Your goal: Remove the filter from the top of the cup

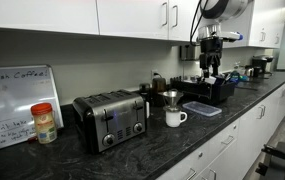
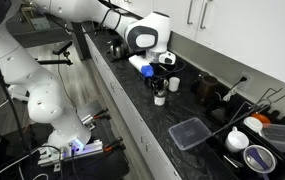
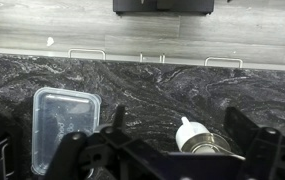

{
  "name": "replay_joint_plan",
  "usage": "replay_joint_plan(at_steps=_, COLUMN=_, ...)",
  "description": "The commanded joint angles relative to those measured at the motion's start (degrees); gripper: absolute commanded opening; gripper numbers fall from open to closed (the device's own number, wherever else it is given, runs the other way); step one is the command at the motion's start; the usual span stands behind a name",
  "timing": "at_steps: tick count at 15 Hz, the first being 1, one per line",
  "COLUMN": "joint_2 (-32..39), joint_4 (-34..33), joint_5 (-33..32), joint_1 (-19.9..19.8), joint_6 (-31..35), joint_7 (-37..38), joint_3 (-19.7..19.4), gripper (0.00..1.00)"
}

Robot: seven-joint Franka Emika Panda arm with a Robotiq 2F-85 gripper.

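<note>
Pincer (image 1: pixel 211 70) stood spread apart over far side of table (image 1: pixel 117 160), well clear of filter (image 1: pixel 172 98), which sat atop cup (image 1: pixel 175 117). We judged reach step in hand; next move needed descent around filter rim.

White rounded arm (image 2: pixel 37 100) with black claw (image 1: pixel 211 68).

On the counter (image 1: pixel 182 142) I count one silver toaster (image 1: pixel 109 120), one white cup (image 1: pixel 175 118), one filter (image 1: pixel 172 98), one red-lidded jar (image 1: pixel 44 123), one clear plastic tub (image 1: pixel 202 108) and one whiteboard (image 1: pixel 17 100).
</note>
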State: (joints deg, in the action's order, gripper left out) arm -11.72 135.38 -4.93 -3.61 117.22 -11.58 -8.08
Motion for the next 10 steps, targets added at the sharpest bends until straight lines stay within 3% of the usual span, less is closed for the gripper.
replay_joint_plan(at_steps=1, joint_2=0.02, joint_4=-0.06, joint_5=0.13, joint_1=-0.54, joint_6=-0.08, joint_7=-0.09, joint_3=0.54, gripper=1.0)
replay_joint_plan(at_steps=4, joint_2=0.02, joint_4=-0.06, joint_5=0.13, joint_1=-0.54, joint_6=-0.08, joint_7=-0.09, joint_3=0.54, gripper=1.0)
replay_joint_plan(at_steps=10, joint_2=7.68, joint_4=-2.36, joint_5=11.21, joint_1=-0.18, joint_6=5.23, joint_7=2.56, joint_3=0.2, gripper=1.0)
